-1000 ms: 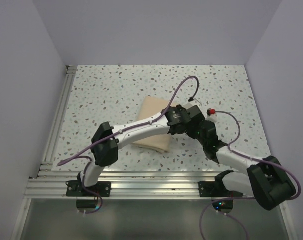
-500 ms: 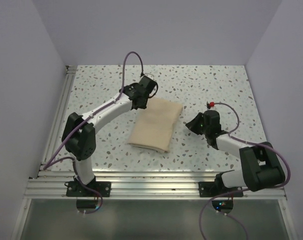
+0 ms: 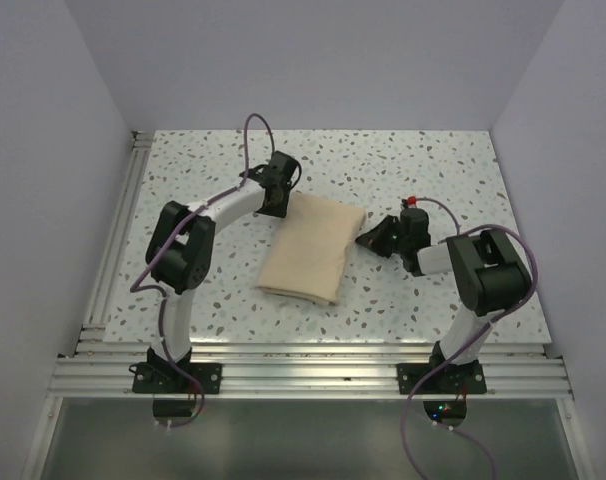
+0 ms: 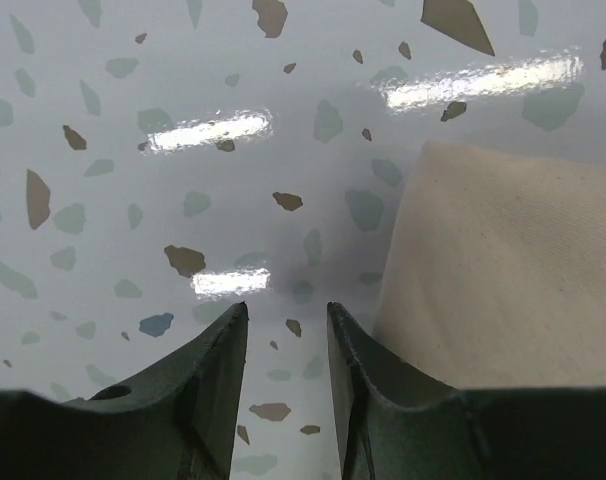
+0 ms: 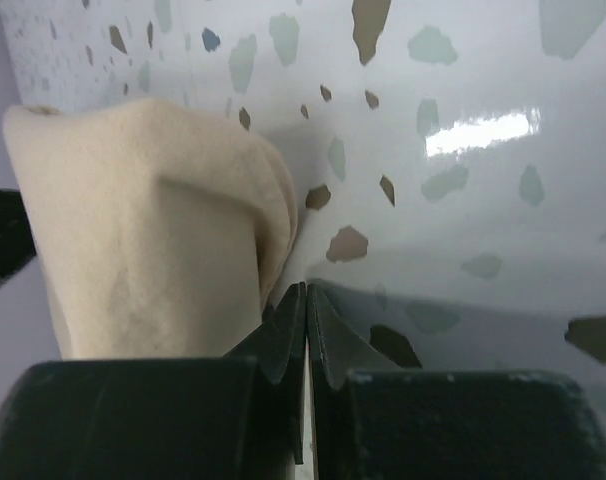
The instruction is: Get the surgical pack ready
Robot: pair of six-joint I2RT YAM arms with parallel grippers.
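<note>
- Speckled table (image 3: 433, 170): the surgical pack (image 3: 313, 250) lies mid-table as a folded tan bundle, with no tray or instruments showing.
- Left gripper (image 4: 286, 315): jaws apart and empty, over bare table just beside the pack's far-left edge.
- Right gripper (image 5: 306, 300): jaws together on nothing, at the pack's right corner.
- We judge the wrapping is about done. The next move calls for keeping both grippers at the pack's edges to shift and turn it.
</note>
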